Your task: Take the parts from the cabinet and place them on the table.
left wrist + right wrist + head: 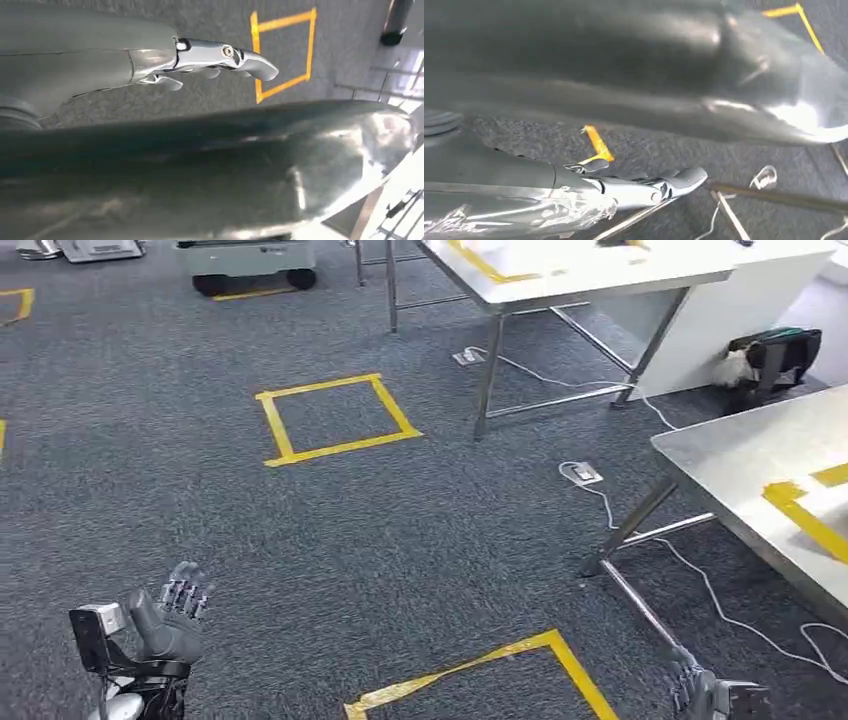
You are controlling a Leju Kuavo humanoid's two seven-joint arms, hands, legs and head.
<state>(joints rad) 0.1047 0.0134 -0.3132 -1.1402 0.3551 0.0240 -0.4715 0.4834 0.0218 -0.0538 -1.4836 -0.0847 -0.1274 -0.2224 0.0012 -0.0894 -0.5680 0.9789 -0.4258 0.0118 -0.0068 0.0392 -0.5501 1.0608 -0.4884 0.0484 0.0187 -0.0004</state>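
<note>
Fingers of the left hand [172,615] are loosely spread and hold nothing; the right hand [700,690], low at the frame's edge, has its fingers apart and is likewise empty. Both hang over grey carpet [300,540] marked with yellow tape squares [335,418]. A steel table [760,480] with yellow tape stands to the right, another table [560,280] farther off. White cables [700,585] trail across the floor. No parts or cabinet can be made out.

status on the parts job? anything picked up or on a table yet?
Done: nothing that shows. The steel table on the right carries only yellow tape, with no part on its visible top. In hand: nothing. The left hand and right hand hang low over the grey carpet, fingers apart. Left: essentially everything, reaching the cabinet, taking parts, placing them.
</note>
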